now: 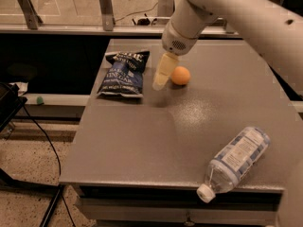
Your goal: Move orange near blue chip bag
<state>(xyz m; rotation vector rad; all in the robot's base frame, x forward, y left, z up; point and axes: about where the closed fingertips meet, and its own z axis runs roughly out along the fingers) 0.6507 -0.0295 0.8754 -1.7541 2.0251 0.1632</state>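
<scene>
1. Your tool [159,82] is hanging low over the counter [142,141], just to the right of the blue chip bag [121,74]. Its pale lower end is pointing down and a little toward the bag. A narrow strip of bare counter is showing between tool and bag.
2. You are not getting a view that shows whether the tool is apart or together, so I cannot tell.
3. The orange [180,75] is sitting on the counter to the right of the blue chip bag, on the far side of the tool from it. It is lying just beside the tool. The two are not touching.
4. The blue chip bag is lying flat close to the counter's left edge, with its black top edge pointing away from you.
5. The white arm [236,13] is coming in from above and to the right of the bag and sloping down to the tool.
6. A clear water bottle [234,162] is lying on its side well apart from the bag, toward the counter's near right corner. Its white cap is pointing at the near edge.
7. A black cable [45,136] is trailing across the floor below and to the left of the bag.
</scene>
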